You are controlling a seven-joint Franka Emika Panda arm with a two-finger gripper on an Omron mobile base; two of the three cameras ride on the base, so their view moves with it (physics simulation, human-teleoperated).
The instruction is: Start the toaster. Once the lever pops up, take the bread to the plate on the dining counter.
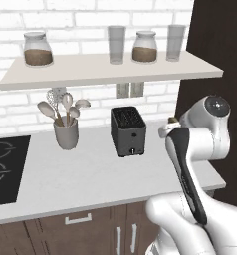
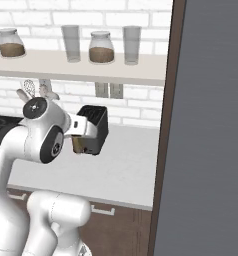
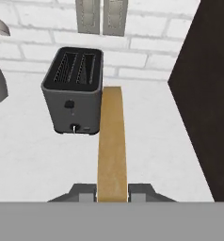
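The 2 fingers (image 3: 112, 192) clamp the bread (image 3: 112, 146) edge-on, just right of the toaster (image 3: 76, 92), above the worktop (image 3: 151, 141).

Kitchen: toaster (image 1: 128, 131), hob (image 1: 6, 167) (probably), jars (image 1: 38, 49) on shelf (image 1: 90, 69).

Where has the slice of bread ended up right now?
The bread is out of the toaster, pinched edge-on in the pincer, held above the worktop just right of the toaster in the hand view.
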